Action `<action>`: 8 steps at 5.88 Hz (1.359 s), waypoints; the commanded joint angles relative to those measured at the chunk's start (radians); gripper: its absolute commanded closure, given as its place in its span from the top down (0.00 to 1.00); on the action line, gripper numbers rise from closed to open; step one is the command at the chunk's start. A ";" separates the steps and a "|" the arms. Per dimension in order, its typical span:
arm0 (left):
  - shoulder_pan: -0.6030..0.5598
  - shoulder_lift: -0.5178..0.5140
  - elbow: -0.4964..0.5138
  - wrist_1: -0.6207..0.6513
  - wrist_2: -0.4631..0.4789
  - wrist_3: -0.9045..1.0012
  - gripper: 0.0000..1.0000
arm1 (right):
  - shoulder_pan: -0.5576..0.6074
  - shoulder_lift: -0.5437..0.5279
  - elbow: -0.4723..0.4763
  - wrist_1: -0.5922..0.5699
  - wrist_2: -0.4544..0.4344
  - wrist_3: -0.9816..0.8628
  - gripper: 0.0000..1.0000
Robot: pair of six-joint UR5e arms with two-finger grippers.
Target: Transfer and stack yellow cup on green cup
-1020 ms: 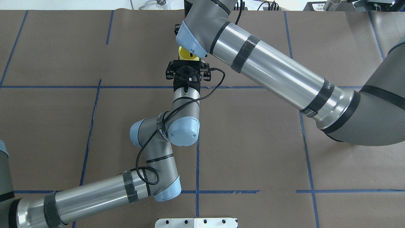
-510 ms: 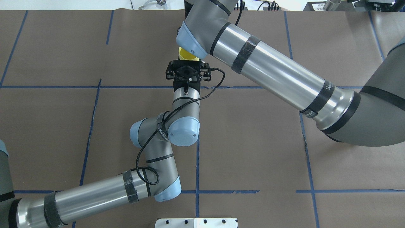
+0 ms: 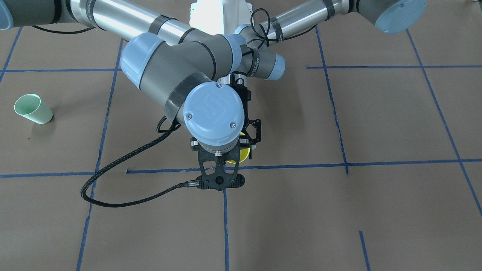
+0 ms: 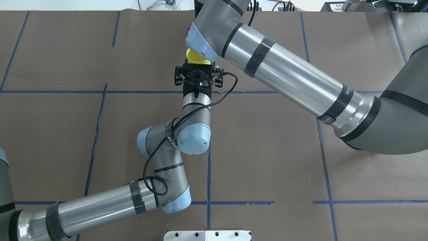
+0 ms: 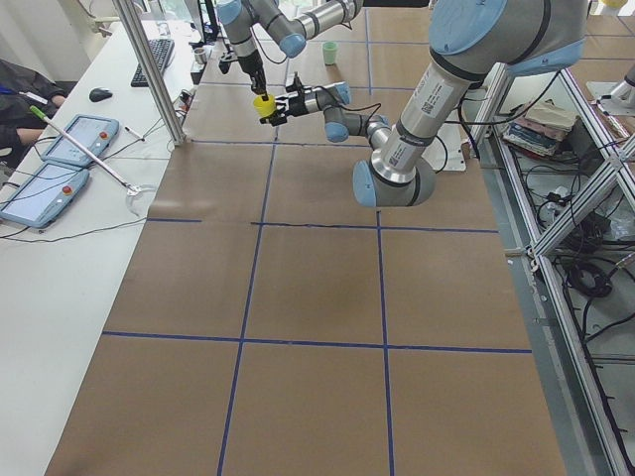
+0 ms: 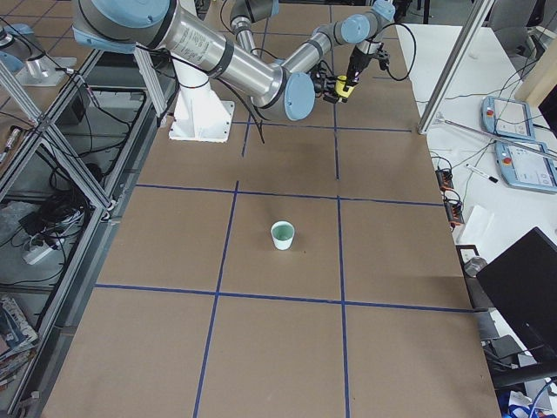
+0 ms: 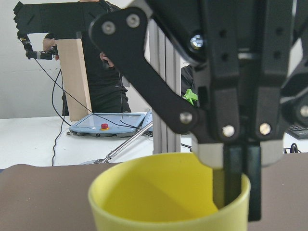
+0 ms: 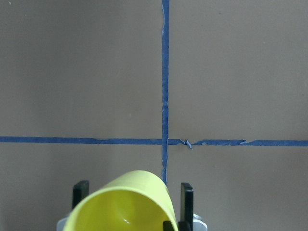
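two arms meet at twelve o'clock over your table [image 4: 67, 134] in the overhead view; the right arm [image 4: 301, 83] hides most of the single yellow cup [image 7: 159, 197], held aloft. the right gripper [image 7: 243, 187] is pinched tight on the cup's wall; the left gripper [image 8: 133, 192] is spread, fingers [image 8: 186, 202] flanking it, contact unclear. one green cup [image 3: 33, 109] stands alone at nine o'clock in your front-facing view, upright.

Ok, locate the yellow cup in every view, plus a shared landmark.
Front-facing: yellow cup, centre.
Overhead: cup top centre.
Exterior left: cup top, left of centre.
Exterior right: cup top, right of centre.
Left wrist: cup bottom centre.
Right wrist: cup bottom, left of centre.
Landmark: the blue tape crossing near it.
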 commanded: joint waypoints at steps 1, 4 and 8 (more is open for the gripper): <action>0.000 0.015 0.000 0.000 0.001 0.003 1.00 | 0.010 0.006 0.002 -0.004 0.001 0.000 0.00; 0.001 0.044 0.001 0.001 0.001 0.005 1.00 | 0.179 0.087 0.074 -0.015 0.134 0.018 0.00; -0.099 0.084 -0.104 -0.022 -0.187 0.233 1.00 | 0.229 -0.121 0.263 -0.046 0.130 -0.073 0.00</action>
